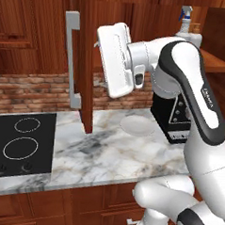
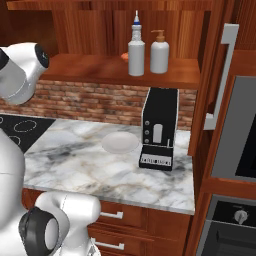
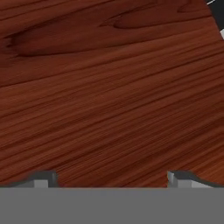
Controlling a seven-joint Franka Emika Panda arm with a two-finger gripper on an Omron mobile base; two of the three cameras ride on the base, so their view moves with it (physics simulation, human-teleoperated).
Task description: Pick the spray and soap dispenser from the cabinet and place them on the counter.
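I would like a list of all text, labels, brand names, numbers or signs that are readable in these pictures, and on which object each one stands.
No text reads clearly.
Robot arm: small dark lettering along the forearm, too blurred to read.
Black coffee machine: white label strip on its base, too small to read.
Cooktop: white burner rings and knob marks, no words.
Spray and soap dispenser: no labels visible.

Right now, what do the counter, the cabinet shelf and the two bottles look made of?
Counter: polished marble, white with grey veins. Cabinet shelf: reddish-brown wood, visible grain. Spray and soap dispenser: smooth grey-white, probably plastic; the render leaves it open.
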